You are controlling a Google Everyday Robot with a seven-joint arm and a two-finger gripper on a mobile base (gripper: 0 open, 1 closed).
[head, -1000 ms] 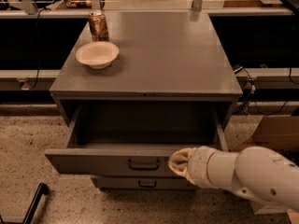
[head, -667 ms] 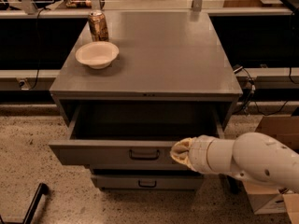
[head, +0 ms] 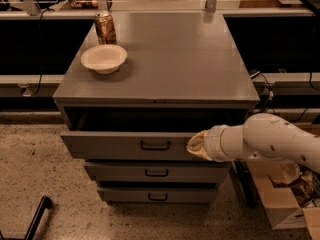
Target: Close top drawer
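Speckled flooring [head: 30, 184] is surrounding the cabinet [head: 175, 59], where the gripper [head: 196, 145], closed, is touching the partly open top drawer [head: 110, 145] just beside its handle [head: 155, 145], so pushing squarely inward seems best.

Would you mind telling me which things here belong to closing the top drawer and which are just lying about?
Belongs to the job: top drawer, partly open; its black handle; gripper, at the drawer front right of the handle.
Lying about: can and bowl on the cabinet top; two lower drawers; cardboard box.
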